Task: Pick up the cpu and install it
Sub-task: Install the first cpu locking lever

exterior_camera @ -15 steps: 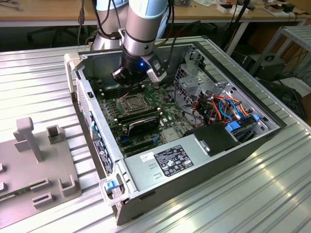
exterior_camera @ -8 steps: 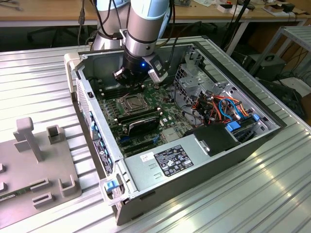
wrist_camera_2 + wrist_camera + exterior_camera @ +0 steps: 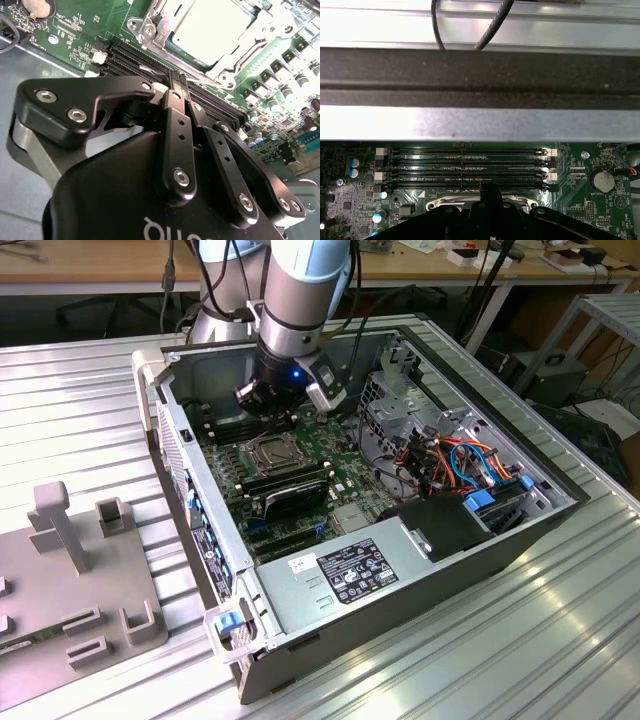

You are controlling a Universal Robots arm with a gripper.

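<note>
Motherboard (image 3: 70, 30) below: pincer (image 3: 178, 80) clenched, empty, over memory slots (image 3: 131, 57) beside socketed cpu (image 3: 212, 30)

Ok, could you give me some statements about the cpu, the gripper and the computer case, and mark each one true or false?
1. The cpu lies in its socket on the green board. True.
2. The gripper is holding the cpu. False: it is shut with nothing between its fingers, close to the memory slots.
3. The computer case stands on a wooden table. False: it lies on a ribbed metal table.
4. The case is open on its upper side, so the board inside shows. True.
</note>
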